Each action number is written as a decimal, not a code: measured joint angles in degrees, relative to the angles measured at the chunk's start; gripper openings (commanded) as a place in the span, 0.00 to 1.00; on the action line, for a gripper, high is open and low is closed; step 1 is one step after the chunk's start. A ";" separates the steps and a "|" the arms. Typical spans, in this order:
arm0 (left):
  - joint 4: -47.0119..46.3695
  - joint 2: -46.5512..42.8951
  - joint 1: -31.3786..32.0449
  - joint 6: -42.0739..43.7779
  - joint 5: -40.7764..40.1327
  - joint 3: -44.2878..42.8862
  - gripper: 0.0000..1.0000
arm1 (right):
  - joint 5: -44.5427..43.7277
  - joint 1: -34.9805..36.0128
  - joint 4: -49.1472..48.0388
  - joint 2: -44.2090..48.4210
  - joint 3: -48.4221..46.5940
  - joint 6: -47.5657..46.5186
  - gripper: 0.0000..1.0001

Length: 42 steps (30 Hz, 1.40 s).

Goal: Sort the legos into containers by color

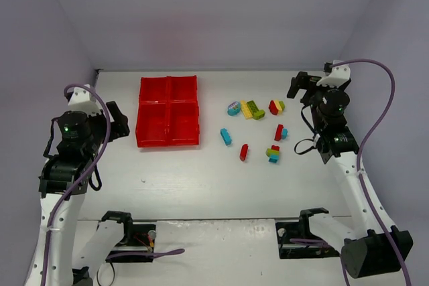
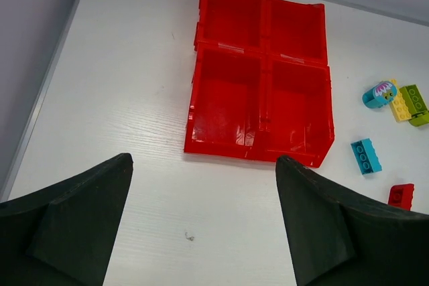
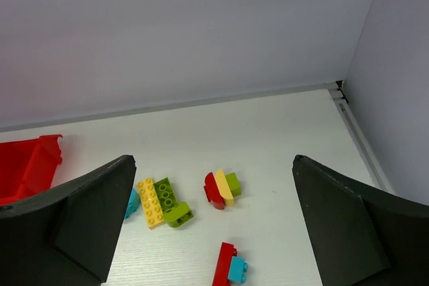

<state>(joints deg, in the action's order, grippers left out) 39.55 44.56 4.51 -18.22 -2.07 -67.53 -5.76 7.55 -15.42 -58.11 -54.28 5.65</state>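
The red tray (image 1: 167, 102) sits left of centre in the top view on the white table (image 1: 201, 185). Its four compartments (image 2: 228, 98) are set two by two. All the legos lie on the table to the right of the tray, outside it, in seven separate pieces or clumps. In the upper row, from left to right, are one cyan rounded piece (image 1: 233, 107), one yellow brick (image 1: 246, 109) touching one green brick (image 1: 255, 109), and one red-yellow-green clump (image 1: 276, 106). Below that row are one cyan brick (image 1: 226, 136), one red brick (image 1: 243, 152), one red-and-cyan pair (image 1: 279, 132), and one stack (image 1: 273, 154) of red, green, yellow and cyan. The left gripper (image 1: 119, 124) is at the left of the frame, near the tray's left wall but apart from it. In its wrist view the two dark fingers (image 2: 80, 219) are spread wide at the bottom corners and grip nothing. The tray lies between and above them, and five of the legos show at the right edge. The right gripper (image 1: 300, 87) is at the upper right, near the red-yellow-green clump. In its wrist view both fingers (image 3: 87, 212) are likewise wide apart and grip nothing. The yellow brick, the green brick, the clump and the red-and-cyan pair lie between them lower in the frame, and one corner of the tray shows at the left edge.
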 measured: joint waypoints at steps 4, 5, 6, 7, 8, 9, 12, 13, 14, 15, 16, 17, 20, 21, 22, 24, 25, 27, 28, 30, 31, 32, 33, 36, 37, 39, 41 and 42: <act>0.00 0.04 0.00 0.00 -0.55 0.00 0.81 | -0.70 0.00 -0.02 -0.04 -0.04 0.52 1.00; -0.02 0.13 0.00 0.00 -0.66 0.00 0.81 | -0.92 0.02 0.00 -0.04 -0.04 0.83 1.00; -0.02 0.39 0.00 0.00 -0.74 0.00 0.81 | -1.07 0.02 0.00 -0.07 -0.04 1.27 1.00; -0.02 0.66 0.00 0.00 -0.76 0.00 0.81 | -1.38 0.02 0.00 -0.09 -0.04 1.92 1.00; -0.02 0.85 0.00 0.02 -0.76 0.00 0.81 | -1.53 0.02 0.00 -0.15 -0.04 2.29 1.00; -0.02 1.42 0.00 0.00 -0.72 0.00 0.81 | -1.60 0.02 -0.02 -0.31 -0.04 2.80 1.00; 0.00 3.48 0.00 -0.02 0.20 -0.02 0.81 | -1.70 0.02 0.42 -1.44 -0.04 4.00 1.00; 0.00 4.35 0.00 -0.02 0.94 -0.09 0.81 | -1.66 0.02 0.81 -2.03 -0.04 4.52 1.00; 0.00 5.22 0.00 -0.04 1.55 -0.15 0.81 | -1.51 0.02 1.29 -2.64 -0.04 4.98 1.00; 0.02 6.34 0.04 -0.07 2.34 -0.28 0.81 | -1.27 0.02 1.88 -3.30 -0.04 5.40 1.00; 0.07 7.43 0.33 -0.11 3.08 -0.55 0.81 | -0.87 0.02 2.49 -3.98 -0.07 5.75 1.00; 0.04 8.96 0.72 -0.17 3.63 -0.87 0.81 | -0.35 0.02 3.26 -4.76 -0.17 6.14 1.00; 0.02 13.05 2.67 -0.50 4.61 -1.79 0.78 | 0.90 0.02 4.72 -7.10 -0.59 6.95 1.00; 0.02 13.75 3.37 -0.63 4.74 -2.03 0.77 | 1.36 0.02 5.09 -7.74 -0.66 7.23 0.98; 0.00 14.93 4.85 -0.92 4.66 -2.58 0.77 | 1.86 0.02 5.62 -8.41 -0.76 7.45 0.96; -0.13 17.40 8.55 -1.73 4.26 -4.15 0.77 | 2.75 0.02 6.34 -9.62 -0.98 7.85 0.94; -0.31 18.93 10.60 -2.27 4.02 -5.16 0.76 | 3.10 0.02 6.58 -10.03 -1.05 8.00 0.94; -0.81 22.45 14.64 -3.67 3.69 -7.72 0.72 | 3.50 0.02 7.17 -10.69 -1.18 8.24 0.94; -1.14 24.72 16.37 -4.63 3.61 -9.03 0.69 | 3.61 0.02 7.37 -10.99 -1.31 8.33 0.95; -1.51 29.24 19.76 -6.91 3.41 -11.61 0.67 | 3.61 0.02 7.76 -11.58 -1.70 8.52 0.95; -1.51 32.04 21.46 -8.37 3.04 -12.98 0.67 | 3.58 0.02 8.02 -11.89 -2.08 8.70 0.95; -1.25 34.67 22.86 -9.97 2.29 -14.64 0.67 | 3.54 0.02 8.13 -12.17 -2.36 8.83 0.95; -1.14 37.88 24.57 -11.63 1.51 -16.63 0.67 | 3.41 0.02 8.17 -12.41 -2.62 9.01 0.96; -0.79 47.47 29.97 -16.31 -1.44 -22.82 0.67 | 2.73 0.02 8.44 -13.00 -3.19 9.46 0.96; -0.81 50.47 31.58 -17.73 -1.92 -24.61 0.67 | 2.45 0.00 8.55 -13.16 -3.23 9.57 0.97; -0.76 56.54 34.40 -21.05 -2.27 -28.24 0.68 | 1.92 0.00 8.87 -13.46 -3.30 9.77 0.97; -0.76 61.72 36.22 -23.54 -2.21 -30.77 0.68 | 1.55 0.00 9.22 -13.86 -3.37 9.99 0.98; -0.79 64.24 36.83 -24.68 -2.03 -31.91 0.68 | 1.42 0.00 9.35 -14.01 -3.37 10.05 0.98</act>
<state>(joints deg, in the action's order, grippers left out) 38.76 108.79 41.34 -42.89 -4.10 -99.44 -4.34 7.55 -6.07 -72.12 -57.65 15.70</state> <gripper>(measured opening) 0.675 0.974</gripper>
